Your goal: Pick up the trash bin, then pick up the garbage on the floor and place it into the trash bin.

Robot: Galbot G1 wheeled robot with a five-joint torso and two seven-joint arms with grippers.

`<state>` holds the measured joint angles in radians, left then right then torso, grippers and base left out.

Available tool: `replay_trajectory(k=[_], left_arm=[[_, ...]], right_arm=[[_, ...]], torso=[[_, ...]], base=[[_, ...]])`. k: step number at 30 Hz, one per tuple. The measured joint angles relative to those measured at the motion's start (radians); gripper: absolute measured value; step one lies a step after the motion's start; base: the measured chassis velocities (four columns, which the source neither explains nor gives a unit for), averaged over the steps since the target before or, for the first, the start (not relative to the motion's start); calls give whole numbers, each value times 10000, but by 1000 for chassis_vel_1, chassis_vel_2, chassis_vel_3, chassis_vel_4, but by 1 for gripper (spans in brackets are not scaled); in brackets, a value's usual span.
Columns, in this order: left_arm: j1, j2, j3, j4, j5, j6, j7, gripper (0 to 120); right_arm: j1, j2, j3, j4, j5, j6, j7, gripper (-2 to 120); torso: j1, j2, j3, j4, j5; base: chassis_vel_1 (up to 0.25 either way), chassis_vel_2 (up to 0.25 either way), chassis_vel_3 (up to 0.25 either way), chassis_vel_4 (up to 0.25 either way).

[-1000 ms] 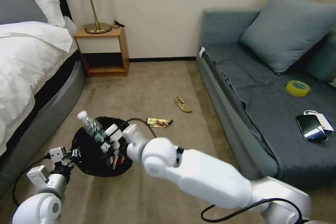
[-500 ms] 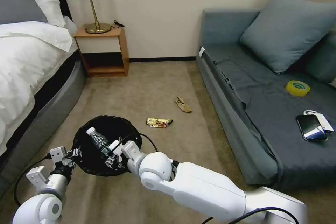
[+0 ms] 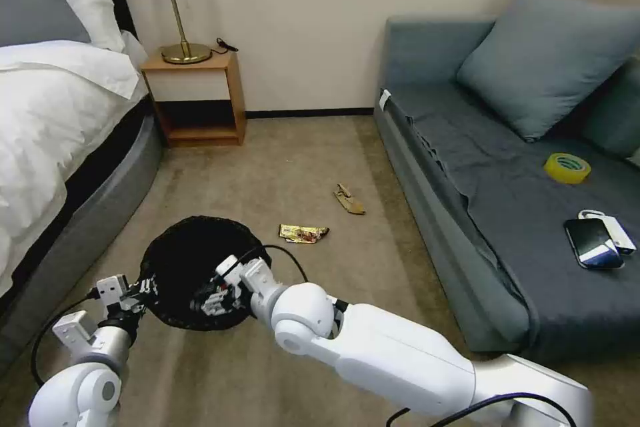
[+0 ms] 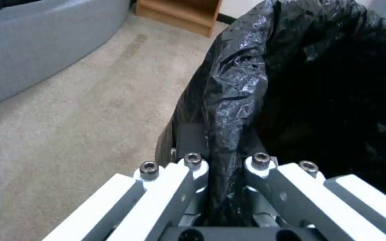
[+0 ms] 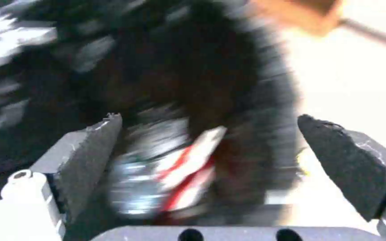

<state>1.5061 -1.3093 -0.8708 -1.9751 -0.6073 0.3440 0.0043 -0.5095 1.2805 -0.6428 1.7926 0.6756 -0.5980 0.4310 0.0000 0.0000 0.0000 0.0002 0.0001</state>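
Our left end effector clamps the trash bin rim; the right end effector — fingers spread, empty — should lift straight clear of the bin.

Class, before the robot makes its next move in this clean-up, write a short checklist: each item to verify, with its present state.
1. Left gripper clamped on the trash bin rim: ok, its fingers pinch the black bag's edge.
2. Right gripper open: ok, jaws stand wide apart above the bin's inside.
3. Bottle released into the bin: ok, nothing sits between the right fingers; a blurred bottle and red-and-white carton lie below them.
4. Gold wrapper collected: not ok, it lies on the carpet.
5. Tan scrap collected: not ok, it lies on the carpet near the sofa.
6. Bin lifted off the floor: cannot tell.
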Motion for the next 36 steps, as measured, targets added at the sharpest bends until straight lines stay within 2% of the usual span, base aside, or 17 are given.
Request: replay_trajectory(k=[3,5,7,12,15,17,21,24,26,27,31,36], left_arm=[[-71,62,-20,20,-53,1,-9,4],[-77,74,-19,20,-76,2,-12,4],[-90,140,1,7,-123,2,-24,4],[-67,195,2,-53,-128,1,-18,4],[-44,204,24,-163,-108,0,-13,4],[-40,204,31,-184,-97,0,-13,4],[-18,210,144,-284,41,0,-18,4],[-14,211,198,-311,94,0,-20,4],[-11,173,301,-358,190,0,-29,4],[-11,173,301,-358,190,0,-29,4],[-2,130,401,-410,271,-11,-32,4],[10,130,475,-458,325,-21,-33,4]], right_arm=[[-485,-1038,1026,675,-1062,305,219,100],[-624,-1238,1290,802,-1176,337,267,100],[-1416,-1980,2440,1354,-1560,446,502,100],[-2688,-2605,3746,2015,-2178,610,555,100],[-4284,-2834,5074,2799,-2962,744,678,100],[-4522,-2817,5301,2918,-3099,764,680,100],[-6145,-2491,6583,3511,-4228,1119,540,100],[-6829,-2322,6955,3710,-4587,1286,418,100],[-8248,-1758,7709,4061,-5310,1764,114,100],[-8248,-1758,7709,4061,-5310,1764,114,100],[-9583,-830,8202,4536,-5571,2219,-103,100],[-10190,-348,8292,4745,-5595,2467,-199,100]], torso=[[0,-1,0,-1,2],[0,0,0,-3,1],[0,0,0,-5,2],[0,-1,0,-3,4],[0,0,-1,-4,4],[-1,0,-1,-4,3],[0,0,-1,-1,1],[0,1,-1,0,0],[-1,0,-1,-3,0],[-1,0,-1,-3,0],[-1,0,-1,-3,-1],[-1,0,-1,-1,-2]], base=[[0,0,0,0],[0,0,0,0],[0,0,0,0],[0,0,0,0],[0,0,0,0],[0,0,0,0],[0,0,0,0],[0,0,0,0],[0,0,0,0],[0,0,0,0],[0,0,0,0],[0,0,0,0]])
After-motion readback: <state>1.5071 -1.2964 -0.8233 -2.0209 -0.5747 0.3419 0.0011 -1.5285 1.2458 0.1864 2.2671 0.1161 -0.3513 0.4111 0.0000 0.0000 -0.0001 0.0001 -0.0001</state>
